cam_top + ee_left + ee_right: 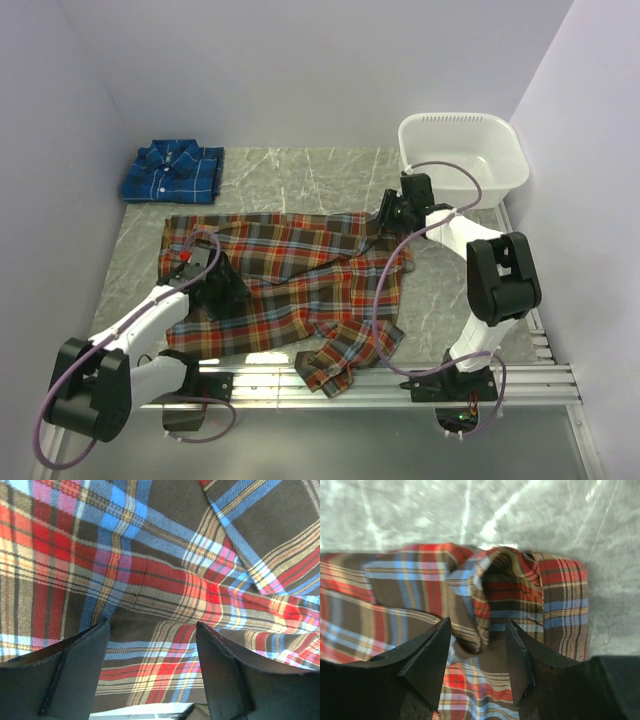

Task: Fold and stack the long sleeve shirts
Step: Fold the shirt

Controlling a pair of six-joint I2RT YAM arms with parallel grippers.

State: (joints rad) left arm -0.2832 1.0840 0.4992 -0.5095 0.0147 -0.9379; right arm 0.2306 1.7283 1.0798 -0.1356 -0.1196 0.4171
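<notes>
- Left end effector (152,625): released, fingers apart, nothing between them. The red shirt (300,280) lies directly beneath it.
- Right end effector (477,622): closing, fingers apart on either side of a raised fold at the red shirt's edge. You cannot tell whether the pads touch the fold yet.
- Hazard, partial pinch: the fold between the right fingers is bunched and layered. If you close on the top layer only, expect the lower layer to stay on the surface (300,180) and the fold to come out crooked.
- Hazard, missed grasp: the cloth beneath the left end effector has a raised fold running across it. Closing too high will probably take nothing. Closing too low may drive the fingertips into the surface.
- Hazard, uneven pull: the two end effectors stand well apart on one garment. If you lift one alone, the shirt will likely drag and wrinkle.
- Hazard, snag: a hem behind the right end effector lies over the rail (420,385) and may catch there when pulled.
- The blue shirt (172,172) lies folded, well ahead of the left end effector. A wide sweep could disturb it.
- Count: two shirts (one red, one blue), two end effectors, one tub (500,180), ahead and right of the right end effector.
</notes>
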